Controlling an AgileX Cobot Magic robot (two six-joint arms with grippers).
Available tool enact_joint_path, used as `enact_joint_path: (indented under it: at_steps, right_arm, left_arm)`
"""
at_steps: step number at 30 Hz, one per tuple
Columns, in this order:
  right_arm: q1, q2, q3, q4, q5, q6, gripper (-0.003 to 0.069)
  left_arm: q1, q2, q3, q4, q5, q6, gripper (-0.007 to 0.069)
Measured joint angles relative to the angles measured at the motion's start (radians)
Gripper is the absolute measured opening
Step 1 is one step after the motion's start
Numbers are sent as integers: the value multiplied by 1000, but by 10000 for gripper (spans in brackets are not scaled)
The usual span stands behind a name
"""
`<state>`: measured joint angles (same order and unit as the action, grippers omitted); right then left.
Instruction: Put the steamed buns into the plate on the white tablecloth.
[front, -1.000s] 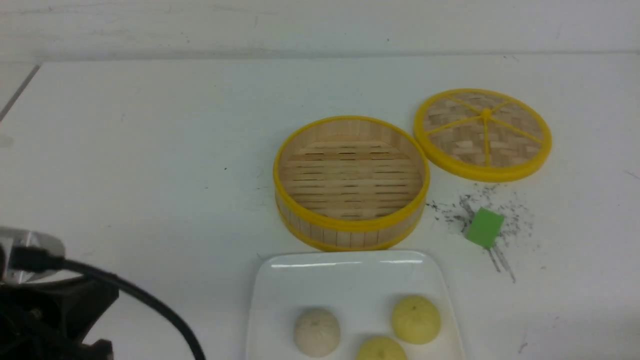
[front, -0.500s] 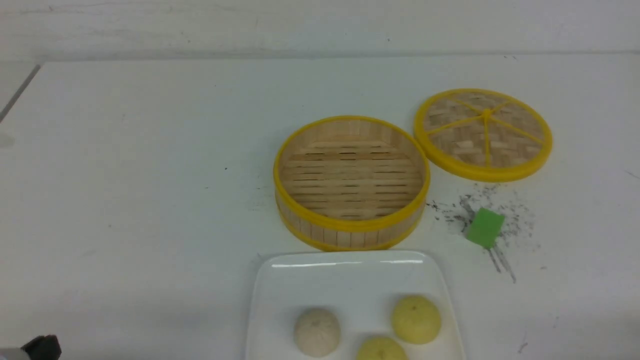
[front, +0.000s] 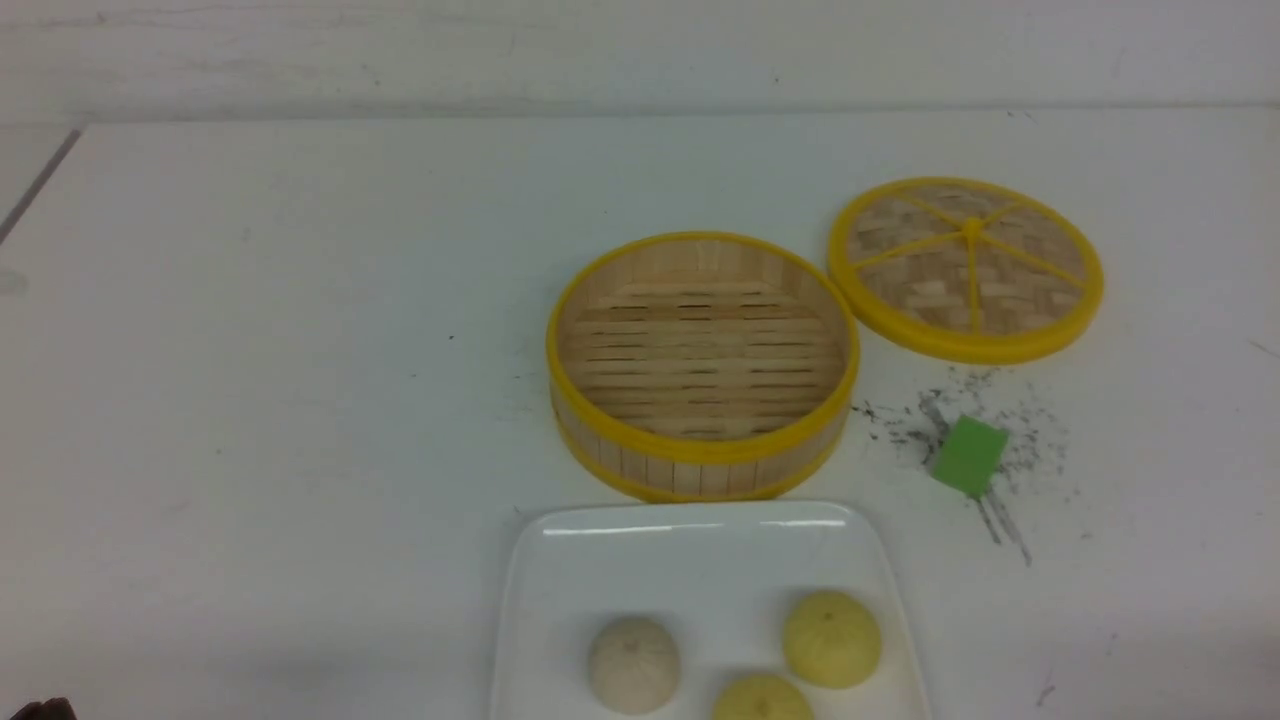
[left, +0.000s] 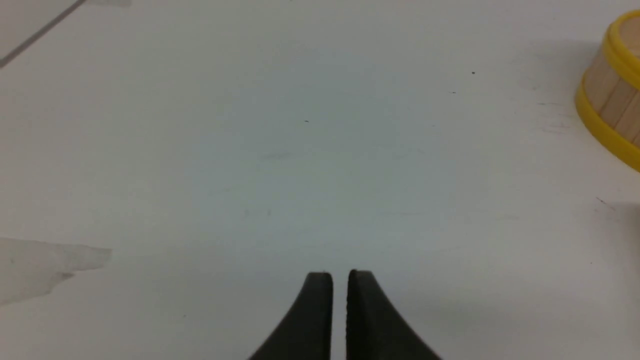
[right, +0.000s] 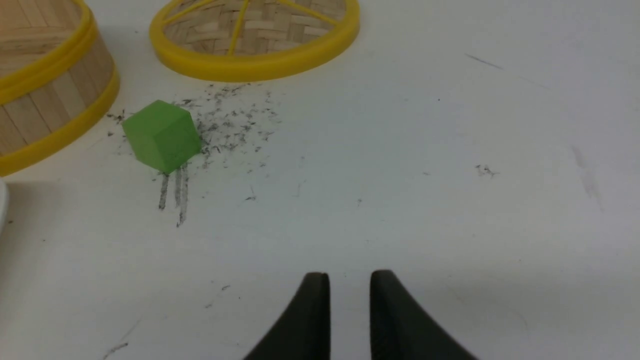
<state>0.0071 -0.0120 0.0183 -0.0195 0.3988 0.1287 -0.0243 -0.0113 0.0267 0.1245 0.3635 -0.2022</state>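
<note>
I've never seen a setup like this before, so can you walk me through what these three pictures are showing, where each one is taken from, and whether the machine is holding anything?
This is a two-armed robot at a table covered by a white tablecloth. The wide picture comes from a camera between the arms, looking forward. The other two come from cameras on each wrist, looking along the pincers.

In the wide view a white square plate sits nearest the robot, with three steamed buns on it: two pale yellow, one off-white. Behind it stands an empty bamboo steamer basket, with its woven lid lying flat to the right. A green cube rests among dark scuff marks.

The dark prongs at the bottom of the wrist pictures are the left gripper and the right gripper. Both have their jaws nearly together and hold nothing.
</note>
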Motion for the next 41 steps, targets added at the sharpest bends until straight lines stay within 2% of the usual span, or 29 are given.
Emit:
enact_joint_path:
  at_steps: [26, 41]
  right_arm:
    - [0, 0, 0, 0, 0, 0, 176]
    - [0, 0, 0, 0, 0, 0, 199]
  left_arm:
    - [0, 0, 0, 2, 3, 1, 87]
    - [0, 0, 0, 100, 7, 2, 90]
